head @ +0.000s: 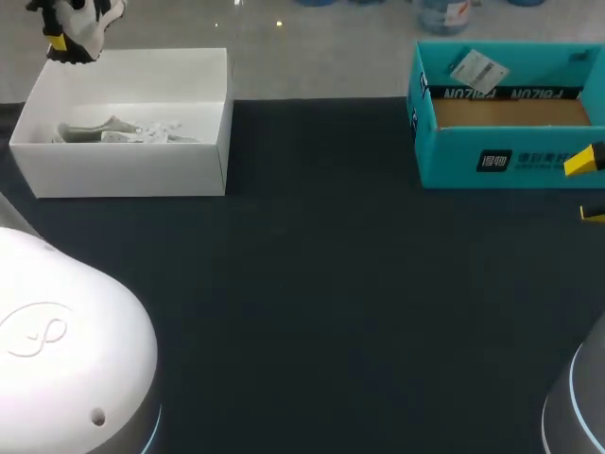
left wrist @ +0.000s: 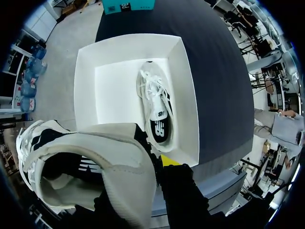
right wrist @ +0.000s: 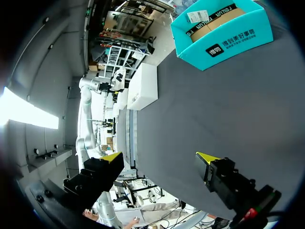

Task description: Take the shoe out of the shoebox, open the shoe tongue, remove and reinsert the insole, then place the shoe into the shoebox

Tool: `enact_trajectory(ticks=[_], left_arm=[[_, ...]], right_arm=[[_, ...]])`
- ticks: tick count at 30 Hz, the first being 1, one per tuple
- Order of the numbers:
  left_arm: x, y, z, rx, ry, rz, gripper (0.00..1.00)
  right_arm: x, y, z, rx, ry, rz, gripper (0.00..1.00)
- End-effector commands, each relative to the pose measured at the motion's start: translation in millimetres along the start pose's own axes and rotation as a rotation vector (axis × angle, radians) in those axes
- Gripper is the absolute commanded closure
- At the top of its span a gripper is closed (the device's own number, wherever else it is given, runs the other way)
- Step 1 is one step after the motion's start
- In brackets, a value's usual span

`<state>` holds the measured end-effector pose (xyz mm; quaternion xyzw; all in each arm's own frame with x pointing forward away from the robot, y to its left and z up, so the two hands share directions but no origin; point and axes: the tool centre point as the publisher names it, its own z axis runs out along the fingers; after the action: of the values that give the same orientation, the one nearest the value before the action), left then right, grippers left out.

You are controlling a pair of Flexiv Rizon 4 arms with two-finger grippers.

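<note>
White-and-black sneaker (left wrist: 95,162) hangs above the white shoebox (left wrist: 190,119), its heel collar pinched between the left gripper (left wrist: 157,167) fingers, while a second sneaker (left wrist: 155,102) lies inside the box and the right gripper (right wrist: 159,157) hovers wide open and empty over the dark table (head: 331,284) near the teal box (head: 501,161)

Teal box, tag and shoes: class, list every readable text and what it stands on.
Teal box front: black label, white characters, reading 得物.
Its inner wall: upside-down lettering, blurred.
White tag: unreadable.
Boxed shoe: logo marks only, no words.
Held shoe: none readable.
</note>
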<state>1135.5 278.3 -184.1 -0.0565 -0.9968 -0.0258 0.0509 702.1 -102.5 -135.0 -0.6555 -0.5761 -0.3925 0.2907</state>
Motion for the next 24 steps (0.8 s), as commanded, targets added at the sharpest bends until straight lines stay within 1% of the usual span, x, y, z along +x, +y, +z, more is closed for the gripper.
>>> enact_trajectory(ticks=[1,18,20,21,22,23,24], left_arm=[[-5.9,2.4,-2.3,0.003,0.026,0.001,1.00],[-5.9,2.4,-2.3,0.003,0.026,0.001,1.00],[-1.4,-3.4,-3.3,-0.014,0.034,0.162,1.00],[0.6,-6.8,-2.9,-0.036,0.001,0.215,1.00],[2.5,-8.4,-2.6,-0.069,0.017,0.325,1.00],[4.2,-8.7,-2.1,-0.070,-0.019,0.397,1.00],[4.7,-9.0,-2.0,-0.099,0.007,0.487,1.00]], right_arm=[[0.1,-1.5,0.2,-0.002,-0.003,0.001,0.00],[0.1,-1.5,0.2,-0.002,-0.003,0.001,0.00],[0.1,-1.5,0.2,-0.002,-0.003,0.001,0.00],[0.1,-1.5,0.2,-0.002,-0.003,0.001,0.00],[0.1,-1.5,0.2,-0.002,-0.003,0.001,0.00],[0.1,-1.5,0.2,-0.002,-0.003,0.001,0.00],[0.1,-1.5,0.2,-0.002,-0.003,0.001,0.00]])
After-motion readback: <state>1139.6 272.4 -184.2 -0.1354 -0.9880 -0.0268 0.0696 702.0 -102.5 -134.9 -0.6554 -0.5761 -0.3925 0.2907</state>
